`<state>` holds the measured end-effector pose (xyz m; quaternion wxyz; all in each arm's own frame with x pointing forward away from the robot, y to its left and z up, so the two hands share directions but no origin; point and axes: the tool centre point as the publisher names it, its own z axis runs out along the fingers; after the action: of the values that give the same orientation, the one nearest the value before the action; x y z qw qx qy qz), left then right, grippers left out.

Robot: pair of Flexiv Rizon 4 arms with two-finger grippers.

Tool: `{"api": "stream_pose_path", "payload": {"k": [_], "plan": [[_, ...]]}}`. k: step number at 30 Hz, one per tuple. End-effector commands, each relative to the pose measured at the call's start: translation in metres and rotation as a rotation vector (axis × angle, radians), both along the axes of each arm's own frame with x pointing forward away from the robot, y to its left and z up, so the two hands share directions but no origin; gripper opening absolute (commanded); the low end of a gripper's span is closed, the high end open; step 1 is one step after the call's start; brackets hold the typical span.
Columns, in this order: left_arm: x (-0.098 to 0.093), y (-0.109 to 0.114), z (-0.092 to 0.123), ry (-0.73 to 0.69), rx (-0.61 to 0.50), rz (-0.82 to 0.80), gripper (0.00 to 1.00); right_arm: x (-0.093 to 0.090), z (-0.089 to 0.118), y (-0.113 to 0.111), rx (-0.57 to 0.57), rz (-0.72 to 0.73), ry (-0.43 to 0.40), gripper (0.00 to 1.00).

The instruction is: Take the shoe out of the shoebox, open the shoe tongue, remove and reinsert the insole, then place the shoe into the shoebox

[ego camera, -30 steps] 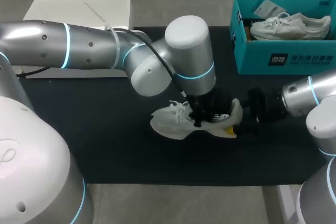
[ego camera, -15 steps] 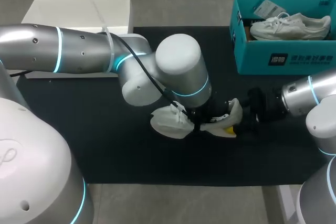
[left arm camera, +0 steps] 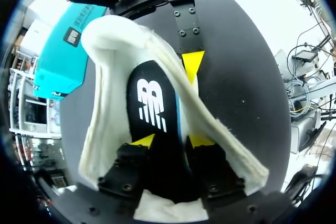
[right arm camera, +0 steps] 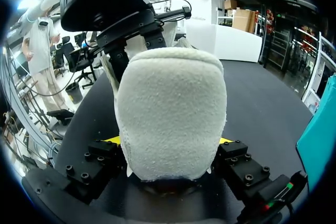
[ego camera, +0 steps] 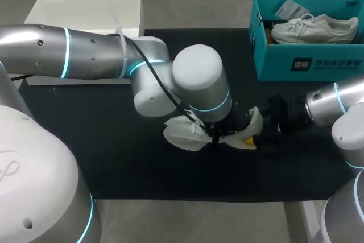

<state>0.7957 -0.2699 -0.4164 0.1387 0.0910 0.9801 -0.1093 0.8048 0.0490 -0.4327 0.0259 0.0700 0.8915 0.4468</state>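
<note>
A white shoe [ego camera: 185,135] stands upright on the black mat [ego camera: 85,140], toe to the left. My left gripper [ego camera: 215,135] reaches down into its opening. In the left wrist view the left gripper [left arm camera: 170,141] has a yellow tip on each edge of the black insole [left arm camera: 152,108], shut on it inside the white collar [left arm camera: 113,77]. My right gripper [ego camera: 254,132] is at the heel. In the right wrist view the heel [right arm camera: 170,98] fills the space between the right gripper's [right arm camera: 168,142] fingers, which press it from both sides.
A teal shoebox [ego camera: 318,64] stands at the back right with a second white shoe [ego camera: 313,28] and a paper tag inside. A white box [ego camera: 85,12] sits at the back left edge of the mat.
My left arm's wrist has tilted over the shoe, hiding most of it, and its fingers have narrowed on the insole. The right arm and the heel have stayed put.
</note>
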Motion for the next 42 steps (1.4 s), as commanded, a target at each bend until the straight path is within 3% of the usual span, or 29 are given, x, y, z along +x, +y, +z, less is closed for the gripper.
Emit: {"api": "stream_pose_path", "payload": {"k": [1,8,11,12,23,42], "plan": [[0.024,-0.03,-0.085,0.027,0.014,-0.004,0.36,0.0,-0.007,0.003,0.0,-0.001,0.001,0.0],[0.024,-0.034,-0.095,0.084,0.038,-0.011,0.3,0.0,-0.007,0.003,0.0,-0.001,0.001,0.0],[0.024,-0.034,-0.097,0.121,0.043,-0.02,0.15,0.0,-0.007,0.003,0.0,-0.001,0.001,0.0],[0.024,-0.034,-0.097,0.125,0.044,-0.022,0.0,0.0,-0.007,0.003,0.0,-0.001,0.001,0.0],[0.023,-0.022,-0.083,0.224,0.032,-0.043,0.0,0.0,-0.007,0.003,0.0,-0.001,0.001,0.0],[0.008,-0.007,-0.012,0.364,-0.063,-0.091,0.0,0.0,-0.007,0.003,0.0,-0.001,0.001,0.0]]}}
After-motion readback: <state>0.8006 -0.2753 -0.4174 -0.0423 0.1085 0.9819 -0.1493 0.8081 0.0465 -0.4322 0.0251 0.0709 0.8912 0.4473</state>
